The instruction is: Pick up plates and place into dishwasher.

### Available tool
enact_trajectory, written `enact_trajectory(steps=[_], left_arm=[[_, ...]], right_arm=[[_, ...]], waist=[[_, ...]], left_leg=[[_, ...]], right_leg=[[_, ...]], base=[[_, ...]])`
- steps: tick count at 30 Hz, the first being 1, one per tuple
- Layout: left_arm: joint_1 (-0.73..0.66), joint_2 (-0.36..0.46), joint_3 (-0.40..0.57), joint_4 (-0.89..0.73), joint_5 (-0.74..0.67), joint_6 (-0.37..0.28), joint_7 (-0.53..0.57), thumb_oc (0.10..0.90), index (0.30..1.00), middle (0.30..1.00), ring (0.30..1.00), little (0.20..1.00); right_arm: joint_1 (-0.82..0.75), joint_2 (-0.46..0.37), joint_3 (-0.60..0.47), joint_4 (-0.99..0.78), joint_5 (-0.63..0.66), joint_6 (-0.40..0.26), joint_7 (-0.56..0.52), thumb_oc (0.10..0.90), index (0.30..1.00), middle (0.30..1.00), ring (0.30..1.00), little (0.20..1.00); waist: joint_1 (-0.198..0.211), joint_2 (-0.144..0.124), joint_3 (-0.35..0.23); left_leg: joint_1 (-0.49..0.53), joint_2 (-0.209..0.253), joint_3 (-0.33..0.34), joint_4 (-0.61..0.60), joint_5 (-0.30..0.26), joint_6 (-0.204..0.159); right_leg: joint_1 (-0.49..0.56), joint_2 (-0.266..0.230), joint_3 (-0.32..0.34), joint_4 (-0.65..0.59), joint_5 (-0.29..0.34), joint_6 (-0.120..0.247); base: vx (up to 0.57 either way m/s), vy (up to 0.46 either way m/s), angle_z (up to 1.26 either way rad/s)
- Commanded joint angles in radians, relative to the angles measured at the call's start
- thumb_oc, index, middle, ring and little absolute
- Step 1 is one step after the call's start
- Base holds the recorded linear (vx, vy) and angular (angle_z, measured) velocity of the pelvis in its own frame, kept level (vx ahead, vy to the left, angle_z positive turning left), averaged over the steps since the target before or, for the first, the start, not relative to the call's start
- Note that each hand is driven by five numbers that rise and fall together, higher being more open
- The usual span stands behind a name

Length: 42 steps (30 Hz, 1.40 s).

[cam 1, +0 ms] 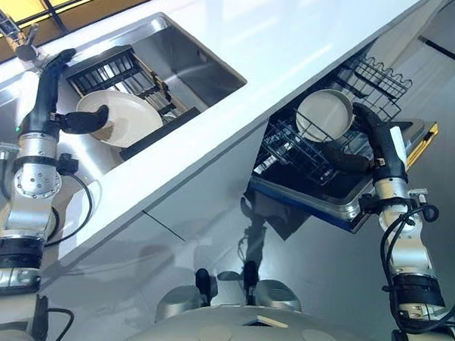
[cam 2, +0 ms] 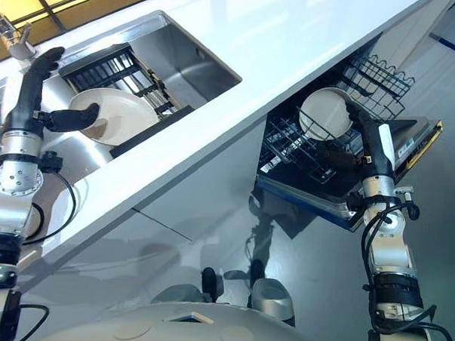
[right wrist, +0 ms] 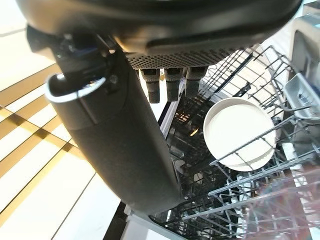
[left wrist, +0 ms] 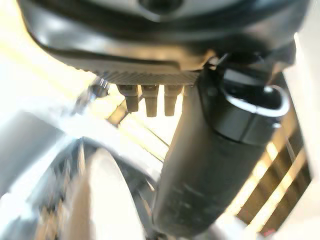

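White glossy counter (cam 1: 293,52) is running diagonally across the frame, a steel sink (cam 1: 195,56) sunk into it at upper left. One round cream plate (cam 1: 128,117) is leaning tilted against a black rack (cam 1: 115,67) in the sink, its face turned toward the left hand (cam 1: 53,95), whose fingers are reaching straight, released. At right, another plate (cam 2: 326,114) is standing on edge in the dishwasher's wire basket (cam 2: 304,155); the right hand (cam 2: 363,135) is hovering beside it, fingers extended, grasping nothing.

left hand (cam 1: 55,95) open beside plate (cam 1: 128,119) in sink (cam 1: 194,59).
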Motion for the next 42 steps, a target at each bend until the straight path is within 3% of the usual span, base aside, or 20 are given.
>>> enact_trajectory(steps=[1,7,11,14,15,19,27,42], left_arm=[[-0.012,0.151,0.129,0.036,0.177,-0.097,0.294,0.8,0.9,0.9,0.9,0.9],[0.094,0.287,0.232,-0.016,0.51,-0.039,0.577,0.8,0.9,0.9,0.9,0.9],[0.195,0.377,0.27,-0.027,0.655,0.026,0.653,0.8,0.9,0.9,0.9,0.9],[0.256,0.429,0.268,-0.045,0.8,0.096,0.624,0.8,0.9,0.9,0.9,0.9],[0.273,0.455,0.241,-0.06,0.85,0.13,0.568,0.8,0.9,0.9,0.9,0.9],[0.267,0.479,0.155,-0.072,0.878,0.159,0.484,0.8,0.9,0.9,0.9,0.9],[0.206,0.447,0.021,-0.065,0.854,0.108,0.465,0.8,0.9,0.9,0.9,0.9],[0.174,0.399,-0.083,-0.039,0.838,0.005,0.425,0.8,0.9,0.9,0.9,0.9]], right_arm=[[-0.012,-0.082,-0.009,-0.103,0.023,-0.125,0.01,0.8,0.9,0.9,0.9,0.9],[0.042,-0.056,0.02,-0.091,0.046,-0.087,0.052,0.8,0.9,0.9,0.9,0.9],[0.077,-0.059,0.063,-0.095,0.067,-0.05,0.055,0.8,0.9,0.9,0.9,0.9],[0.092,-0.059,0.099,-0.086,0.076,-0.031,0.058,0.8,0.9,0.9,0.9,0.9],[0.094,-0.072,0.124,-0.094,0.085,-0.014,0.049,0.8,0.9,0.9,0.9,0.9],[0.098,-0.085,0.171,-0.084,0.103,-0.006,0.035,0.8,0.9,0.9,0.9,0.9],[0.094,-0.055,0.233,-0.046,0.15,-0.02,0.041,0.8,0.9,0.9,0.9,0.9],[0.112,-0.032,0.245,-0.019,0.131,-0.038,0.055,0.8,0.9,0.9,0.9,0.9]], waist=[[-0.002,0.052,-0.166],[0.0,0.063,-0.177],[0.002,0.072,-0.18],[0.004,0.08,-0.179],[0.004,0.084,-0.175],[0.004,0.091,-0.166],[0.008,0.098,-0.158],[0.0,0.094,-0.15]], left_leg=[[-0.026,-0.066,0.004,0.041,-0.102,0.056],[-0.021,-0.063,0.005,0.022,-0.101,0.052],[-0.022,-0.062,0.004,0.014,-0.099,0.049],[-0.022,-0.062,0.005,0.01,-0.099,0.046],[-0.022,-0.063,0.005,0.008,-0.098,0.045],[-0.021,-0.064,0.004,0.008,-0.096,0.043],[-0.02,-0.066,-0.004,0.005,-0.091,0.041],[-0.018,-0.062,0.002,0.005,-0.087,0.043]], right_leg=[[-0.054,0.008,-0.04,0.147,-0.131,0.06],[-0.051,0.006,-0.047,0.137,-0.139,0.06],[-0.053,0.001,-0.056,0.132,-0.137,0.062],[-0.052,-0.002,-0.066,0.127,-0.136,0.066],[-0.052,-0.004,-0.073,0.125,-0.134,0.068],[-0.048,-0.008,-0.088,0.121,-0.131,0.071],[-0.038,-0.013,-0.108,0.116,-0.132,0.073],[-0.027,-0.007,-0.109,0.103,-0.13,0.069]], base=[[-0.03,0.032,-0.09],[-0.01,0.007,-0.02],[-0.01,0.007,0.02],[-0.03,0.008,0.05],[-0.04,-0.002,0.04],[-0.04,0.001,0.1],[-0.03,0.007,0.06],[0.0,0.002,0.02]])
